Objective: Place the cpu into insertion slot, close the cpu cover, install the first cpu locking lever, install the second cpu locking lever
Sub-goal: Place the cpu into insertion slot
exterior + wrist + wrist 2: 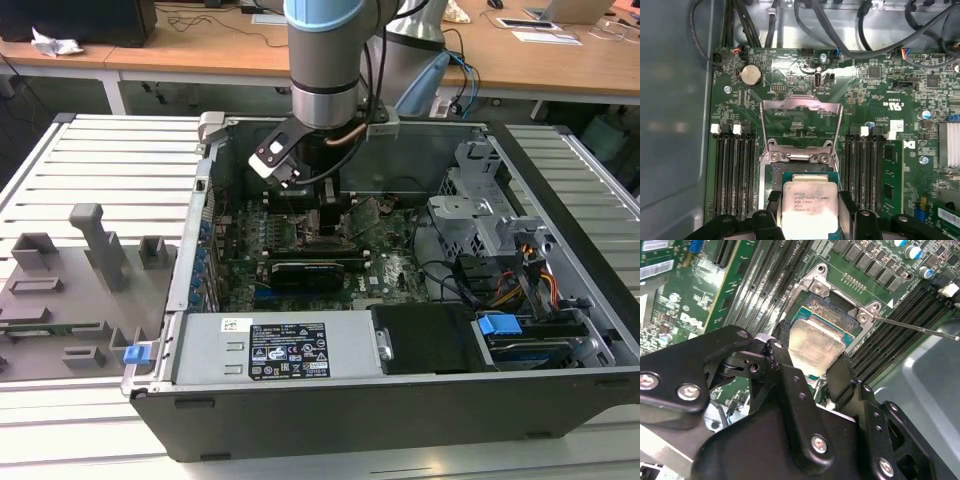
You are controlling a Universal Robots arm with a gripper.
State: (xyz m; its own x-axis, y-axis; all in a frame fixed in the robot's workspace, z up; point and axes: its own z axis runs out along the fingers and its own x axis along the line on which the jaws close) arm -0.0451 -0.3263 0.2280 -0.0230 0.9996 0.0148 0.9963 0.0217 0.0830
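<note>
Black-fingered, my gripper (810, 199) is clenched on the cpu (809, 212), pinching two opposite edges in the first wrist view. I hold the chip flat, metal top up, its sides square to the insertion slot (790, 172), which it partly covers; whether it is seated I cannot tell. Beyond it the cpu cover (801, 122) stands open. One thin locking lever (917, 328) juts free in the second wrist view. Around lies the green motherboard (400, 270), inside an open computer case (400, 400) at the exterior view's centre, on a slatted metal table (110, 160); wooden desks (200, 55) line the upper edge.
</note>
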